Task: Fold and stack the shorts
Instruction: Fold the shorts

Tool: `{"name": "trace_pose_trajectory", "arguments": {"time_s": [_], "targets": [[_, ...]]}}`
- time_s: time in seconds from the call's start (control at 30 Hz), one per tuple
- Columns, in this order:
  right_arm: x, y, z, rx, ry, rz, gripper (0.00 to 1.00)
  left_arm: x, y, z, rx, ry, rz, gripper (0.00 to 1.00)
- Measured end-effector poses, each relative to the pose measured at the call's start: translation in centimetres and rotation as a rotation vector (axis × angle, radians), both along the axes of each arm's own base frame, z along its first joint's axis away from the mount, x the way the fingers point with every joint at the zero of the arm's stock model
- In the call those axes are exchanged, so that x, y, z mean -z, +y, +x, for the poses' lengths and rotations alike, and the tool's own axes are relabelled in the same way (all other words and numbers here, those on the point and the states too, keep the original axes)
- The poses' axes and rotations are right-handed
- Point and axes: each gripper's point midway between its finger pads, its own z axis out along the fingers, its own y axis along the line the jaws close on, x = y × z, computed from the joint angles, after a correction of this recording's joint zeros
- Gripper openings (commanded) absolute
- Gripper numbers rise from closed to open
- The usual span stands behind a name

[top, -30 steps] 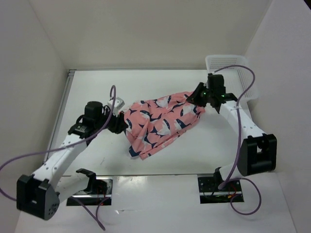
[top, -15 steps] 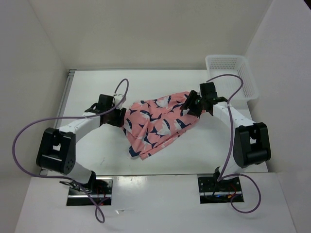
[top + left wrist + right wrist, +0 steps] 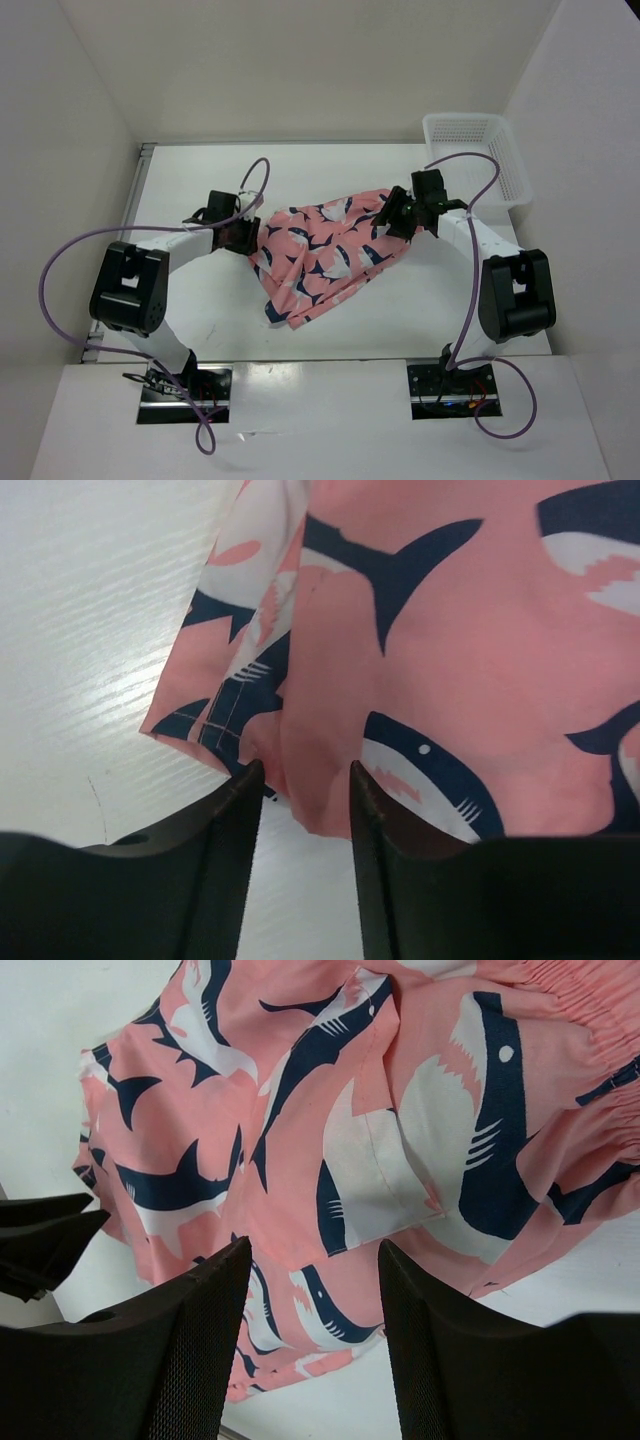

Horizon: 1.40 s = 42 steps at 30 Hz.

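Note:
The shorts [image 3: 330, 255], salmon-pink with navy-and-white sharks, lie crumpled and partly folded in the middle of the table. My left gripper [image 3: 247, 237] is low at their left edge. In the left wrist view its jaws [image 3: 305, 770] stand open a finger's width, with a fold of the shorts [image 3: 450, 630] poking in between the tips. My right gripper [image 3: 393, 215] hovers over the right end of the shorts. In its wrist view the jaws [image 3: 315, 1243] are wide open above the fabric [image 3: 300, 1110] and hold nothing. The gathered waistband [image 3: 560, 1000] shows at upper right.
A white mesh basket [image 3: 500, 150] stands at the back right corner of the white table [image 3: 200, 180], just behind the right arm. Walls close in on the left, back and right. Purple cables loop from both arms.
The right gripper has opened and come down over the shorts' right end. The left arm has come down, its gripper lowering to the left edge, and its jaws have narrowed.

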Motion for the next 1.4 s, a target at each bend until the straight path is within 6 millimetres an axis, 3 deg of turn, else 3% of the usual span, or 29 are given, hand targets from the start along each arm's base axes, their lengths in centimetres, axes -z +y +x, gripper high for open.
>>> {"name": "trace_pose_trajectory", "arguments": {"time_s": [0.03, 0.13, 0.27, 0.37, 0.43, 0.53, 0.63, 0.67, 0.73, 0.93, 1.03, 1.17, 1.27, 1.3, 1.33, 1.4], "targets": [[0.0, 0.0, 0.0, 0.001, 0.0, 0.0, 0.59, -0.2, -0.2, 0.1, 0.006, -0.007, -0.009, 0.53], [0.0, -0.1, 0.0, 0.002, 0.0, 0.001, 0.59, -0.5, -0.9, 0.3, 0.03, -0.019, -0.044, 0.53], [0.0, -0.1, 0.1, 0.002, -0.001, 0.0, 0.59, 0.5, -1.4, 0.1, 0.047, 0.01, -0.064, 0.45], [0.0, -0.1, 0.1, 0.003, 0.0, 0.0, 0.59, 1.0, -1.5, -0.2, 0.05, 0.028, -0.066, 0.54], [0.0, -0.1, 0.1, 0.003, 0.0, 0.0, 0.59, 1.0, -1.4, -0.1, 0.047, 0.027, -0.062, 0.53], [0.1, -0.1, 0.0, 0.003, 0.0, 0.0, 0.59, 1.0, -1.2, -0.1, 0.038, 0.027, -0.048, 0.45], [0.0, -0.1, 0.0, 0.002, -0.001, 0.001, 0.59, 1.1, -0.9, -0.2, 0.031, 0.029, -0.034, 0.23], [0.0, -0.1, 0.1, 0.002, -0.002, 0.001, 0.59, 1.1, -0.8, -0.2, 0.028, 0.032, -0.031, 0.08], [0.0, -0.1, 0.1, 0.002, -0.004, 0.001, 0.59, 1.2, -0.7, -0.2, 0.025, 0.034, -0.026, 0.0], [0.1, -0.1, 0.1, 0.002, -0.003, 0.001, 0.59, 0.2, 0.0, -0.9, 0.004, 0.037, 0.004, 0.0], [0.2, -0.1, 0.0, 0.003, 0.0, 0.0, 0.59, -2.8, 0.7, -0.6, -0.018, -0.013, 0.02, 0.0], [0.4, -0.2, -0.2, 0.003, 0.005, -0.001, 0.59, -8.2, 2.0, 1.5, -0.064, -0.145, 0.0, 0.0], [0.5, -0.2, -0.2, 0.003, 0.005, -0.001, 0.59, -9.3, 3.4, 2.9, -0.101, -0.185, -0.014, 0.0], [0.5, -0.2, -0.2, 0.003, 0.006, -0.001, 0.59, -8.8, 3.8, 3.1, -0.111, -0.175, -0.018, 0.02], [0.5, -0.2, -0.2, 0.004, 0.006, -0.001, 0.59, -8.1, 4.2, 3.2, -0.117, -0.156, -0.02, 0.2], [0.5, -0.3, -0.1, 0.007, 0.005, -0.001, 0.59, -6.0, 4.7, 3.3, -0.129, -0.101, -0.024, 0.39]]}}
